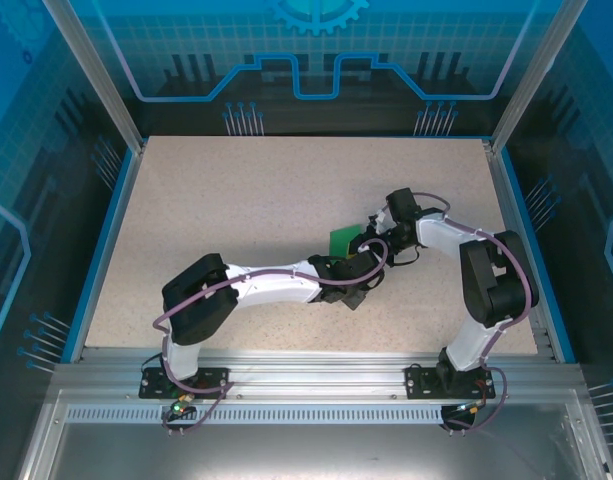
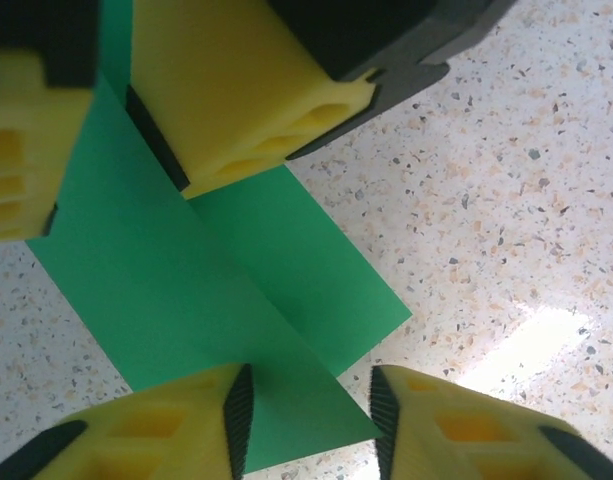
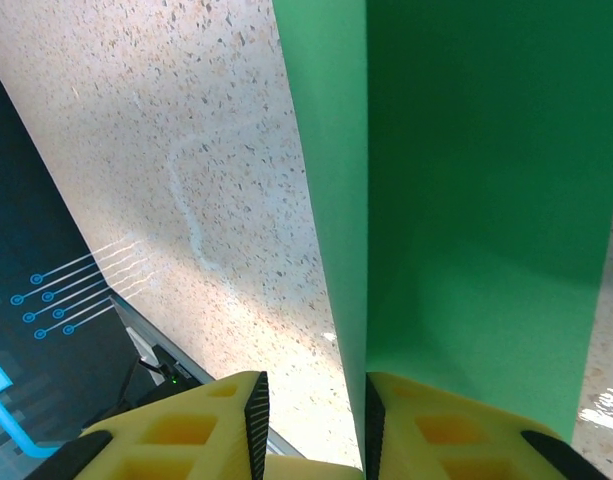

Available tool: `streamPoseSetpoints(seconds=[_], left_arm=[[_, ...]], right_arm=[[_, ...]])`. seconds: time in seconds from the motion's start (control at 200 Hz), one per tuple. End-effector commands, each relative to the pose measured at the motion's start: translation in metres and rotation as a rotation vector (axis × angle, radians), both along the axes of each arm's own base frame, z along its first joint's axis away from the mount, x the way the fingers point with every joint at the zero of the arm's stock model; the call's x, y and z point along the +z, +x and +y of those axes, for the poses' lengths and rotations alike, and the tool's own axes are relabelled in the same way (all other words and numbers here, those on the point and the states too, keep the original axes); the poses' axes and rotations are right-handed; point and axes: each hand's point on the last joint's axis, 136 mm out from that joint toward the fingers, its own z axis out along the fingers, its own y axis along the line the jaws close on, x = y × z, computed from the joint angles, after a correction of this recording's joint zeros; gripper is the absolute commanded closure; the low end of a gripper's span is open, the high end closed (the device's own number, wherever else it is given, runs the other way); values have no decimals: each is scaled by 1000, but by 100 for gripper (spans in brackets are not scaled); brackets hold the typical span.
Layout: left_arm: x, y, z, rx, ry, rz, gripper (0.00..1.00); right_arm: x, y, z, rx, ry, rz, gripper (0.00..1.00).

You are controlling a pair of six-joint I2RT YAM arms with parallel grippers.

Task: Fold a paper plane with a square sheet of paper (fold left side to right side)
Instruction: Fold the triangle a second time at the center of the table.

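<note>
Speckled bench (image 1: 236, 190), green paper (image 1: 339, 241) lying at its centre where two arms meet.
Left gripper (image 2: 311, 405) and right gripper (image 3: 316, 415) both part open, each straddling the creased paper, gripping nothing.

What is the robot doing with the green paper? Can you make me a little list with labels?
Paper: green sheet, creased, on the speckled table
Left gripper: open, a corner of the paper between its fingers
Right gripper: open, an edge of the paper between its fingers
Place: middle of the table, where both grippers meet
Folding: not finished yet
</note>
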Motion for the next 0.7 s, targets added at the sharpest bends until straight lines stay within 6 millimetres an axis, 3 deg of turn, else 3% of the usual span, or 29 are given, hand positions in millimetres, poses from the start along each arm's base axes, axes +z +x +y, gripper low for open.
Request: streamPoseSetpoints(seconds=[0.0, 0.455, 0.695], left_arm=[[5, -1, 1, -4, 11, -10, 66], [9, -6, 0, -16, -9, 7, 92], [10, -6, 0, -16, -18, 22, 97]], right_arm=[[2, -2, 4, 27, -15, 0, 68], [3, 1, 1, 44, -42, -27, 68], [18, 6, -4, 41, -47, -82, 64]])
